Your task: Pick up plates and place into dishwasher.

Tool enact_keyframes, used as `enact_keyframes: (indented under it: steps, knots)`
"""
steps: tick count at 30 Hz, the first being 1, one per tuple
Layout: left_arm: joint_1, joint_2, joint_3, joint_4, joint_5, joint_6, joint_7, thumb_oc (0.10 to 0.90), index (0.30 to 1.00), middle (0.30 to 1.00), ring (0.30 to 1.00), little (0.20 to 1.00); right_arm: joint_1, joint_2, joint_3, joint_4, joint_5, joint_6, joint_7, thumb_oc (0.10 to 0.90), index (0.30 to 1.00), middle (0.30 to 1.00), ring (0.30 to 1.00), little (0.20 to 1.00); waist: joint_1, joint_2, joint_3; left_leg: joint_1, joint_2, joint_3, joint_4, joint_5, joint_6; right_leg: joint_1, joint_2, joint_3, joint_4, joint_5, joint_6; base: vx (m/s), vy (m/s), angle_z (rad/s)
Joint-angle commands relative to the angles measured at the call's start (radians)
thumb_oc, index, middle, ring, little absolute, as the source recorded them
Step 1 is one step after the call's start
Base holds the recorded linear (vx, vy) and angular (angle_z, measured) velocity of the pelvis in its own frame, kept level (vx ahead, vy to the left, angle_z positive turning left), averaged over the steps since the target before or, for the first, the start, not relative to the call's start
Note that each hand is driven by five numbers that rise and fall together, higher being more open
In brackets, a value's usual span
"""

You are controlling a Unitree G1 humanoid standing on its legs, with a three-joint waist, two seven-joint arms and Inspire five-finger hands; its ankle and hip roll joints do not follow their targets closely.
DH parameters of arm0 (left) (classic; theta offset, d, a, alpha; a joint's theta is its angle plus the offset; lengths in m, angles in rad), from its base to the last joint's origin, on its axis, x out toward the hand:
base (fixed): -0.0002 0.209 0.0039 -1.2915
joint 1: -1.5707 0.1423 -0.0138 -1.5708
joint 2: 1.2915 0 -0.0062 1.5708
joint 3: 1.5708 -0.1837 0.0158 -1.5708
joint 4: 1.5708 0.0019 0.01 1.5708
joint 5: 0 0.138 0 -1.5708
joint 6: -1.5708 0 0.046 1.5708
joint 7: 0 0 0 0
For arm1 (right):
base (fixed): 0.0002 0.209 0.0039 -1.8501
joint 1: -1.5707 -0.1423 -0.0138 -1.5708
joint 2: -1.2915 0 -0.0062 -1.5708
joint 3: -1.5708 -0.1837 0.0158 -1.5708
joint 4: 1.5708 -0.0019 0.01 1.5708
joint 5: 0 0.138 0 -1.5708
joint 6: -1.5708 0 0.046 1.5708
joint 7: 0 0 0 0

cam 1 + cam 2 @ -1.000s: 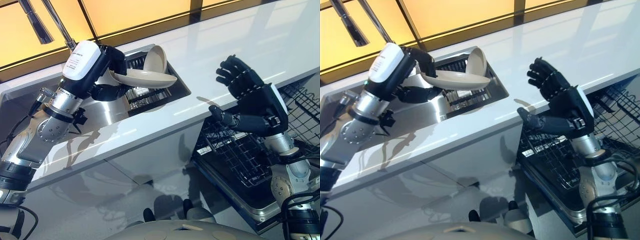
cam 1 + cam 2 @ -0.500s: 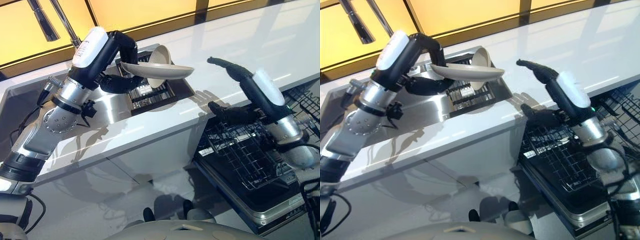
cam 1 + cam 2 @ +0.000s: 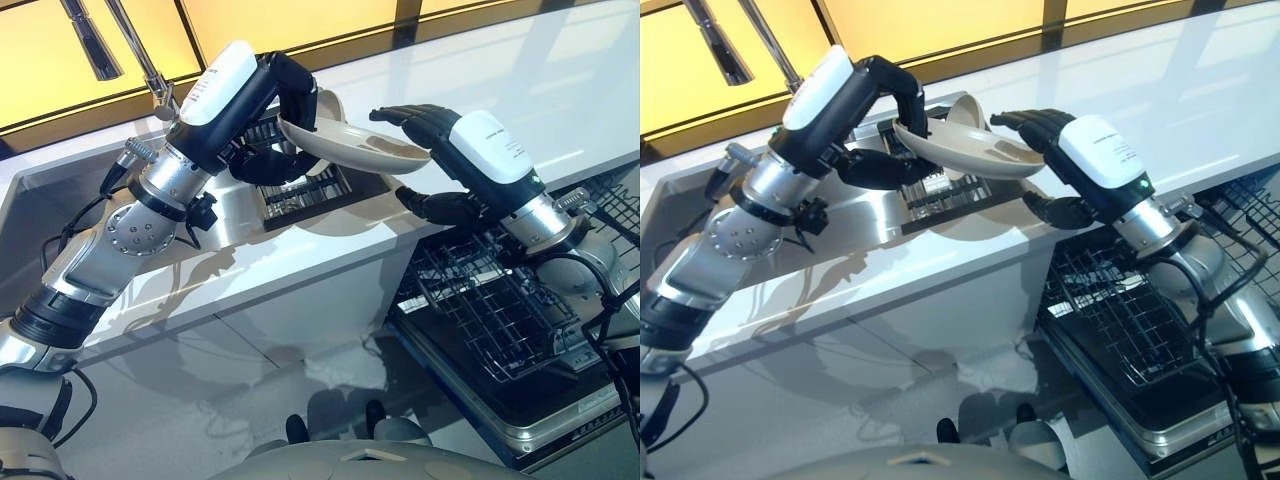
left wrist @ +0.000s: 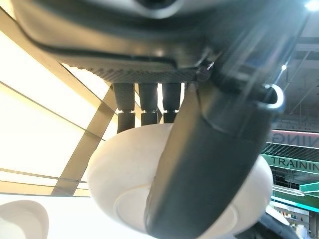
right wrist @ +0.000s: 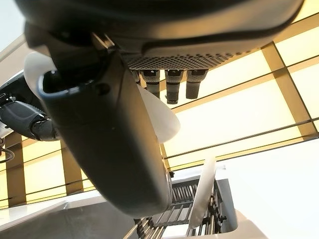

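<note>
Lower right of the frame, nearest you: the dishwasher's wire rack is sitting pulled out below the counter edge, no plates visible in it. Above it, the white countertop is running diagonally across the middle.

Centre frame, over the counter edge: your left hand is holding the cream plate in the air, fingers curled over the rim and thumb underneath; the left wrist view is showing the thumb lying across the plate's underside with fingers on the far rim. The plate is tilting slightly, lower at its right end.

Your right hand is meeting the plate's right edge, fingers held out nearly straight above the rim and thumb sitting apart below it. It is not actually gripping yet.

Farther back, upper centre: the sink drainer rack is holding a second plate upright, just behind the held one. Upper left: a faucet is hanging over the basin.
</note>
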Motion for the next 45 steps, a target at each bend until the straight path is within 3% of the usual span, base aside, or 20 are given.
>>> enact_keyframes:
  steps: [1,7,8,31,32,45]
  knots:
    - [-0.181,-0.004,-0.015,0.003,-0.083,-0.022,0.042,0.1,0.3,0.3,0.3,0.2,-0.113,0.008,-0.038,-0.037,0.12,-0.048,-0.086,0.8,0.9,0.9,0.9,0.9,0.017,-0.042,-0.091,0.044,-0.057,-0.057,0.004,-0.124,0.025,-0.007,0.064,0.011,0.065,-0.08,0.05,0.0,0.0,0.0]
    - [-0.201,-0.032,-0.031,0.023,-0.095,-0.017,0.04,0.1,0.3,0.3,0.3,0.2,-0.131,0.033,-0.015,-0.031,0.16,-0.082,-0.073,0.8,0.9,0.9,0.9,0.9,0.018,-0.043,-0.095,0.044,-0.056,-0.055,0.003,-0.123,0.025,-0.005,0.064,0.012,0.06,-0.076,0.052,0.0,0.0,0.0]
    - [-0.204,-0.035,-0.035,0.025,-0.093,-0.012,0.043,0.1,0.3,0.3,0.3,0.2,-0.138,0.037,-0.009,-0.034,0.179,-0.077,-0.069,0.1,0.3,0.3,0.3,0.2,0.019,-0.043,-0.095,0.045,-0.056,-0.054,0.003,-0.123,0.025,-0.005,0.064,0.01,0.059,-0.076,0.052,0.0,0.0,0.0]
    - [-0.195,-0.047,-0.02,0.06,-0.058,0.013,0.061,0.1,0.3,0.3,0.3,0.2,-0.104,0.087,-0.052,-0.032,0.217,-0.102,-0.083,0.1,0.3,0.3,0.3,0.2,0.01,-0.038,-0.096,0.049,-0.055,-0.047,0.003,-0.125,0.025,-0.002,0.067,0.014,0.056,-0.073,0.052,0.0,0.0,0.0]
    - [-0.191,-0.046,-0.016,0.063,-0.056,0.014,0.067,0.8,0.9,0.9,0.9,0.9,-0.102,0.087,-0.057,-0.032,0.211,-0.097,-0.092,0.1,0.3,0.3,0.3,0.2,0.01,-0.038,-0.095,0.049,-0.054,-0.046,0.003,-0.125,0.024,-0.002,0.067,0.015,0.055,-0.073,0.052,0.0,0.0,0.0]
    - [-0.084,-0.009,0.109,0.051,-0.052,-0.026,0.126,0.8,0.9,0.9,0.9,0.9,0.01,0.06,-0.173,-0.01,0.13,-0.093,-0.147,0.1,0.3,0.3,0.3,0.2,0.004,-0.036,-0.101,0.05,-0.052,-0.036,0.003,-0.125,0.021,-0.006,0.066,0.021,0.052,-0.067,0.057,0.0,0.0,0.0]
